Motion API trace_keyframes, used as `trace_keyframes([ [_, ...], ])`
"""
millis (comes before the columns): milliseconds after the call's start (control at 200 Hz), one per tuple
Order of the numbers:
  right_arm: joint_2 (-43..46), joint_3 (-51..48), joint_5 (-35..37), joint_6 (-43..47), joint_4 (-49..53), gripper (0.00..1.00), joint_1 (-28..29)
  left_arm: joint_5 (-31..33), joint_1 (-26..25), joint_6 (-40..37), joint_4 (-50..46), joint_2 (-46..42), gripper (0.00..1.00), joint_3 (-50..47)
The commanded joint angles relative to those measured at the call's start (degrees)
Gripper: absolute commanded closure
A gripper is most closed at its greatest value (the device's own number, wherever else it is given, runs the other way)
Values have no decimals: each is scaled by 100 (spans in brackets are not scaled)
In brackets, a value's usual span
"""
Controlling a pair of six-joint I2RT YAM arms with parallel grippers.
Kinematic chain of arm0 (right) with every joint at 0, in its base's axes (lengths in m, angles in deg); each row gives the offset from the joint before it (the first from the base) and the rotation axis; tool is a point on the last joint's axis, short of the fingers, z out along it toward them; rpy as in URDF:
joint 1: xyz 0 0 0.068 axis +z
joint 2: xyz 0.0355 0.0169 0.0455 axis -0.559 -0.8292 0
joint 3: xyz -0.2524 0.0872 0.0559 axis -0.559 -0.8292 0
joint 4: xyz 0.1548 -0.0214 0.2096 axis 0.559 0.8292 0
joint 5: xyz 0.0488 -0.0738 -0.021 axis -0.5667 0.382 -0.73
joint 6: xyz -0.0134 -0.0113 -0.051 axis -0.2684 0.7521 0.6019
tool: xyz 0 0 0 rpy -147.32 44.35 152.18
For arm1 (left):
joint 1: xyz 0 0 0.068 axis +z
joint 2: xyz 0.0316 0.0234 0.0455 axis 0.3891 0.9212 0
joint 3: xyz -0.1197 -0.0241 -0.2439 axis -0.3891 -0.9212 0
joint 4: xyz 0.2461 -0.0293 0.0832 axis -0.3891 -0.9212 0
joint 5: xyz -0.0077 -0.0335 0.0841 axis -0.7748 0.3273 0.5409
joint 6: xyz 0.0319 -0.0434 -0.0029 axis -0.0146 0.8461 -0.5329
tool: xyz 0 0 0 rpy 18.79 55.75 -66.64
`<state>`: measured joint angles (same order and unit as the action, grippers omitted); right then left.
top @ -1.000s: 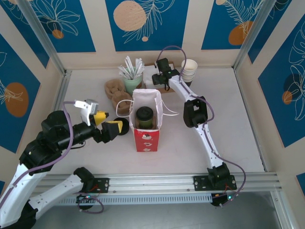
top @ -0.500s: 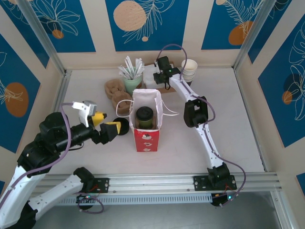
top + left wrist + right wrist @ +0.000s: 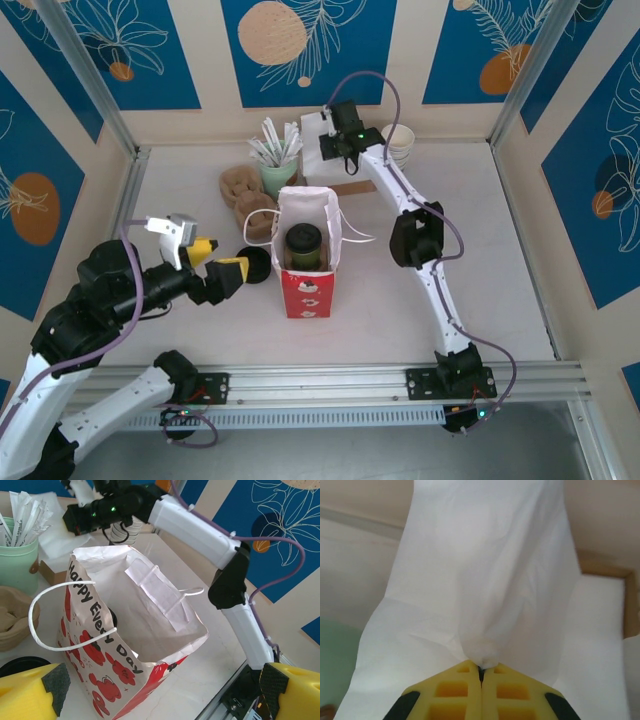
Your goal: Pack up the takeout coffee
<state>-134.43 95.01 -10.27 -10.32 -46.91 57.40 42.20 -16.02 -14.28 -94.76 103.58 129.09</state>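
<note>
Top view: right tool [image 3: 328, 140] now sitting higher and nearer back wall than second ago, jaws gone from half-apart to together, lifting white napkin [image 3: 312, 127] at 12 o'clock of bag [image 3: 305, 290]. Takeout coffee [image 3: 303, 245] standing upright inside bag, long axis vertical, lid facing up. Left tool [image 3: 224, 257] hanging wide apart at bag's 9 o'clock, gripping nothing.
Right wrist: tool clamping napkin fold.
</note>
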Motion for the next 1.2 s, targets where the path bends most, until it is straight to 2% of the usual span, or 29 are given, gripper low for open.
trace_keyframes([
  [0,613,113,19,13,12,97,40,178,-32,-105,-162,-64,1,157],
  [355,1589,381,-10,37,617,100,34,291,-37,-121,-208,-134,1,102],
  [610,2494,365,-438,-743,1298,100,53,410,-37,-198,-207,-99,0,57],
  [790,3390,-121,-1430,-1659,1577,100,33,436,-29,-243,-143,-46,0,-23],
  [940,4155,-780,-1880,-2652,1735,100,-62,445,-34,-274,-54,11,0,-96],
  [1190,5378,-2618,-4110,-4164,634,100,-285,372,-33,-261,162,207,0,-185],
])
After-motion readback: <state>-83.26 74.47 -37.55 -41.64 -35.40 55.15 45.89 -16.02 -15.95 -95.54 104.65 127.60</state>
